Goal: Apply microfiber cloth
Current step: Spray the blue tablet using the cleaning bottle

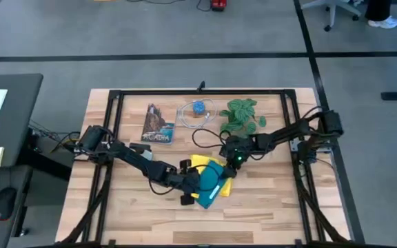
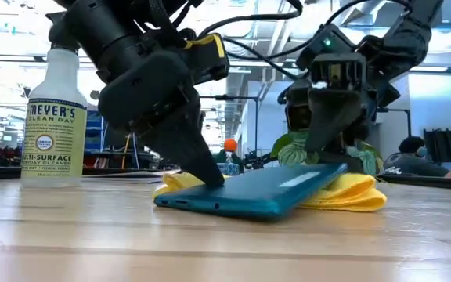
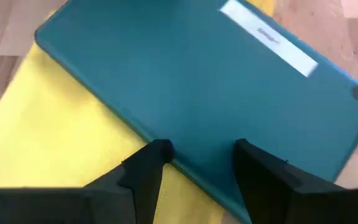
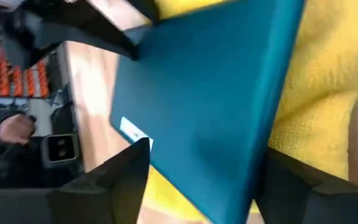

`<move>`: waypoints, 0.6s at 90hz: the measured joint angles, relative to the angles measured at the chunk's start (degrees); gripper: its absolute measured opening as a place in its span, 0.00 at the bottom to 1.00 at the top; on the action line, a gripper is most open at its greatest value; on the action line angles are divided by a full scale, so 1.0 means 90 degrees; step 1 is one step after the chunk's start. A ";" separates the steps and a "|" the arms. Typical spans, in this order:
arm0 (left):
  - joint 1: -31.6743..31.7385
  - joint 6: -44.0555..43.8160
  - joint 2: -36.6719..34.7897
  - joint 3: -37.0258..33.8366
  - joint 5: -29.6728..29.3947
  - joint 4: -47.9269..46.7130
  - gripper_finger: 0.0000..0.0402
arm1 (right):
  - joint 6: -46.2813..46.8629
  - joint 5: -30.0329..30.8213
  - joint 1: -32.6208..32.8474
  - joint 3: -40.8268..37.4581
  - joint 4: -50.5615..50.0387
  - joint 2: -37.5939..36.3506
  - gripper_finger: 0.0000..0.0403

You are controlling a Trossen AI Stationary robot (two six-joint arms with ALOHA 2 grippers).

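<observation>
The yellow microfiber cloth (image 1: 204, 162) lies spread on the table's middle. A tablet (image 2: 265, 192), teal back up, lies tilted on it. The tablet's low end (image 2: 171, 201) rests on the wood and its other end on the cloth (image 2: 355, 194). My left gripper (image 1: 188, 182) is open at the tablet's long edge (image 3: 197, 171). My right gripper (image 1: 234, 162) is open wide above the raised end, a finger on each side of the tablet (image 4: 210, 93). My left gripper comes slanting down from the table's left. Its open fingertips (image 3: 157, 155) stand at the tablet's long edge, and in the low view one tip (image 2: 210, 176) meets the teal back near the low end. My right gripper's fingers (image 4: 126, 165) straddle the tablet's raised end from above; whether they touch it I cannot tell.
A book (image 1: 158, 124), a looped white cable with a blue thing (image 1: 197, 110) and a green leafy plant (image 1: 243, 116) lie along the far side. A spray bottle (image 2: 53, 117) stands at the left of the low view. A black frame (image 1: 116, 96) rims the table.
</observation>
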 joint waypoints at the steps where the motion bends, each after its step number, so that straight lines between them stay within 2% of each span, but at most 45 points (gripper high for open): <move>1: 0.0000 0.0000 -0.0002 0.0000 -0.0006 0.0001 0.41 | -0.0001 0.0001 -0.0003 0.0000 0.0018 -0.0015 0.53; 24: 0.0002 0.0003 0.0011 0.0003 -0.0317 0.0073 0.41 | -0.0105 0.0019 -0.0081 0.0005 0.0028 0.0089 0.43; 31: 0.0005 0.0005 0.0016 0.0002 -0.0379 0.0092 0.41 | -0.0189 0.0012 -0.0070 0.0005 -0.0095 0.0100 0.34; 45: -0.0040 -0.0078 -0.0003 0.0005 -0.0527 0.0122 0.41 | -0.0021 -0.0240 -0.0087 -0.0091 0.0080 0.0019 0.08; 54: -0.0141 -0.0099 -0.0053 0.0080 -0.0702 0.0095 0.41 | 0.0148 -0.0194 -0.0071 -0.0259 0.0206 -0.0120 0.07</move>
